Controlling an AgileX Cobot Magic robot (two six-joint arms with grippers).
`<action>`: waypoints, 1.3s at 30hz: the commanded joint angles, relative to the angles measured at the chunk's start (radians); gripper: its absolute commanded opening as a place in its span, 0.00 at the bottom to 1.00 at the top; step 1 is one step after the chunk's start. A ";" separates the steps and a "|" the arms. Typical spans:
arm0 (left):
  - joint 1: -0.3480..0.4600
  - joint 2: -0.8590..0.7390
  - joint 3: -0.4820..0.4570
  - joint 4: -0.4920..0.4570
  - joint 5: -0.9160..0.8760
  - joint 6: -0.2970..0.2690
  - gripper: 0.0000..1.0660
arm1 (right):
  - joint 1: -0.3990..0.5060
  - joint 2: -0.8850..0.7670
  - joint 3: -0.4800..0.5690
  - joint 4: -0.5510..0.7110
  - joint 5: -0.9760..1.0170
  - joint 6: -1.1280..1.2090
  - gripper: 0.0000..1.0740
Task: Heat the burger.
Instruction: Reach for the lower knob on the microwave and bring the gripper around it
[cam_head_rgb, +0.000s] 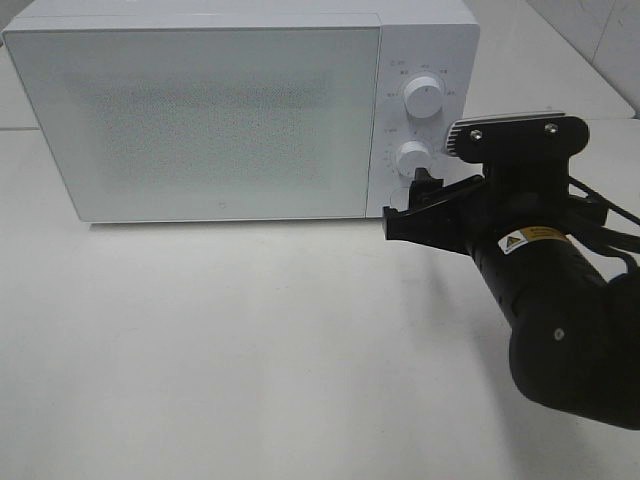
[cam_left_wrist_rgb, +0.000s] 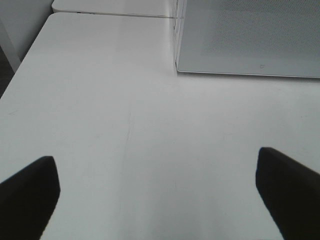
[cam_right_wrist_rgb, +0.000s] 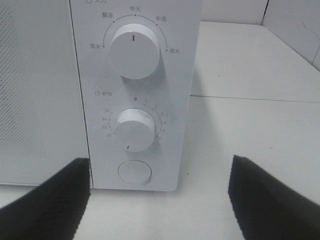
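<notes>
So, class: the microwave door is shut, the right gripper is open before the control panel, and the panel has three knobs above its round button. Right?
Not three: the right wrist view shows two knobs, an upper knob and a lower knob, above the round button. The microwave door is shut and the right gripper is open before the panel.

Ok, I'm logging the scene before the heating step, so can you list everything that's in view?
microwave: one, white, at the back of the table, door shut
upper dial: one, white, right-hand control panel
lower dial: one, white, directly below the upper dial
round button: one, white, below the lower dial
table: one, white, under everything
burger: none visible
left gripper: one, black, open, above the table facing the microwave
right gripper: one, black, open, facing the control panel
</notes>
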 joint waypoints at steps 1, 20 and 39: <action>0.001 -0.025 0.002 -0.004 -0.013 -0.005 0.95 | 0.003 0.025 -0.036 0.009 -0.165 -0.017 0.70; 0.001 -0.025 0.002 -0.004 -0.013 -0.005 0.95 | -0.113 0.219 -0.236 -0.091 -0.125 0.078 0.70; 0.001 -0.025 0.002 -0.005 -0.013 -0.005 0.95 | -0.175 0.351 -0.365 -0.143 -0.045 0.154 0.70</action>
